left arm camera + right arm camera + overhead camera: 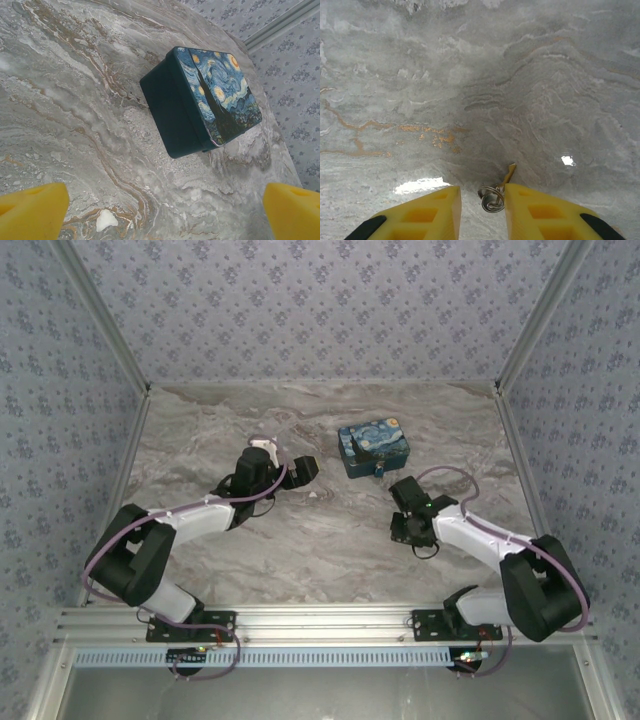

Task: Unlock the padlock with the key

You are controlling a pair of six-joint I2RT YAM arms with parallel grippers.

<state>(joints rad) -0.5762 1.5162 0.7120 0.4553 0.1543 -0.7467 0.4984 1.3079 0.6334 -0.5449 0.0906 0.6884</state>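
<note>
Nearest the lens in the right wrist view: the two yellow, ribbed fingers (420,217) of the right gripper (482,189), tipped in black at the outer edges. Set narrowly apart, not clamped. Between them, flat on the table (470,75): the key (508,174), a thin brass-coloured blade on a small steel key ring (491,197). Ring touching the inner face of the right-hand finger; a visible gap to the other finger.

In the left wrist view: left gripper (165,215) spread fully wide, holding nothing, touching nothing. Ahead of it, well apart: a box (200,100), rectangular with rounded corners, dark teal walls, lid printed with a swirling starry-night painting.

In the top view: the padlock (379,471), a tiny blue speck against the near edge of the box, between the two arms. Nothing lying between the right gripper and the padlock.

Table surface: smooth, glossy grey marble pattern with rust-brown veins. Enclosure walls: blue-grey floral patterned covering, aluminium framing.
</note>
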